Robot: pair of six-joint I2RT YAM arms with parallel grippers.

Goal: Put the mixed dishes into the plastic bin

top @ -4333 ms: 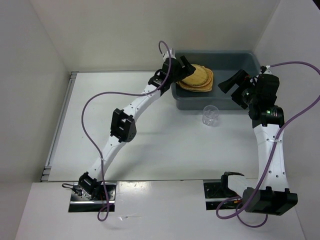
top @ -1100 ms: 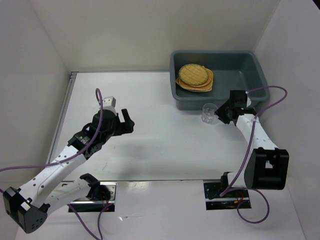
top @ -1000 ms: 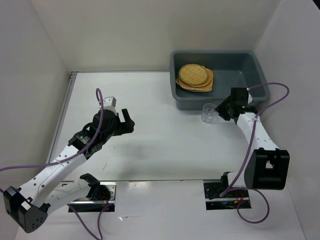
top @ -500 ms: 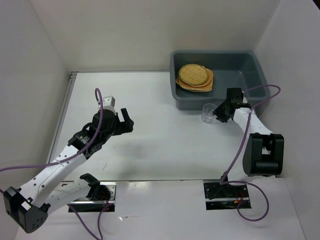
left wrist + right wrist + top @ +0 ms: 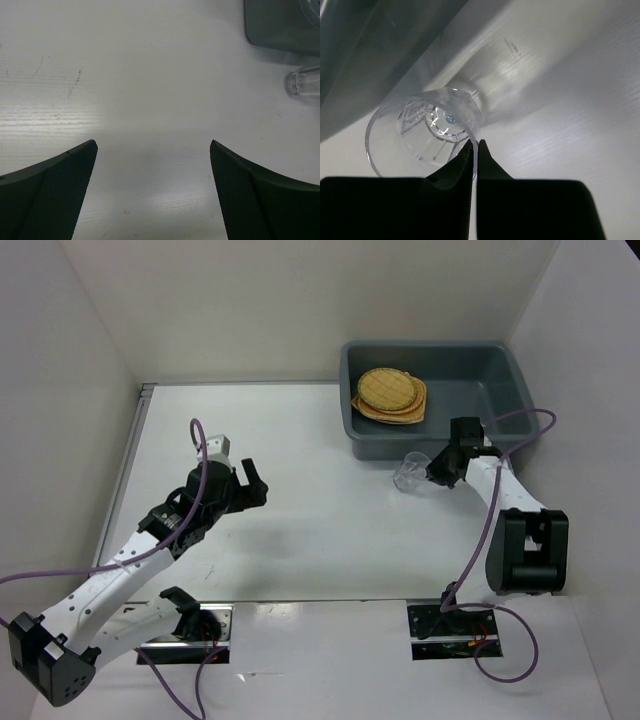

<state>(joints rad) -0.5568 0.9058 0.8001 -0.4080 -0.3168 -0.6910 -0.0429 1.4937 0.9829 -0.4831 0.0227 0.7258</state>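
Now last item: R gripper pinches glass cup wall, cup tilted beside bin; plates inside. L gripper spread. Next: lift over rim, release

We find the plastic bin at one o'clock on the table, in its far right corner. The woven plates lie stacked inside, at the bin's nine o'clock end. The glass cup lies tipped just before the bin's near wall, at its seven o'clock. Our right gripper sits at the cup's three o'clock, touching its rim. Our left gripper is at its nine o'clock, well apart.
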